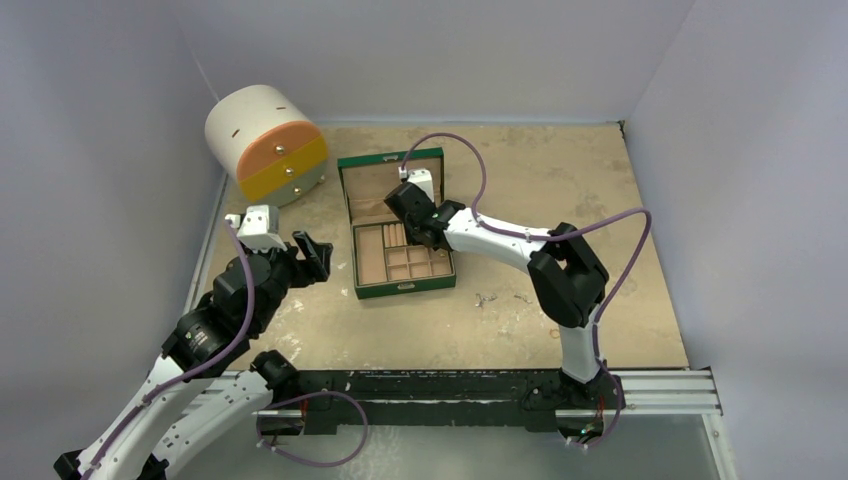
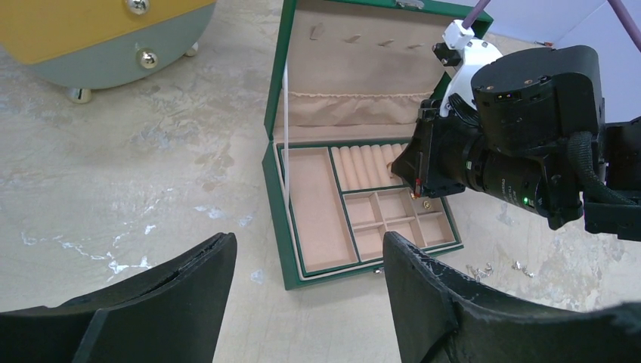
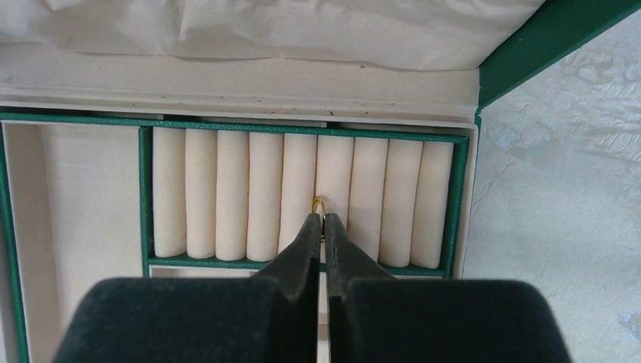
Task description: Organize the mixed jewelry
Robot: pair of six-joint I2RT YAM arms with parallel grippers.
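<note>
The right pincer [image 3: 323, 223] is seen closed, its two pads pressed almost flat together, and a small gold ring [image 3: 318, 204] is pinched at their very tips. Only the ring's upper arc shows just beyond the tips. It appears to be held on edge, with its plane in line with the gap between the pads.

Directly under and ahead of the ring lie the ring rolls [image 3: 264, 193], whose long axes run away from the wrist camera, parallel to the pads. The ring is poised over the groove between two middle rolls, so a straight lowering would probably seat it there. Any sideways drift would land it on a roll's crown instead.

The rolls sit in the back right section of the open green jewelry box [image 1: 363, 262].

On the tabletop [image 1: 560, 180] to the box's right, more loose jewelry [image 1: 487, 298] is scattered, nearer the right arm than the left.

The left pincer [image 1: 318, 250] is held open above the tabletop left of the box, gripping nothing. A round drawer cabinet [image 1: 265, 140] stands at the far left.
</note>
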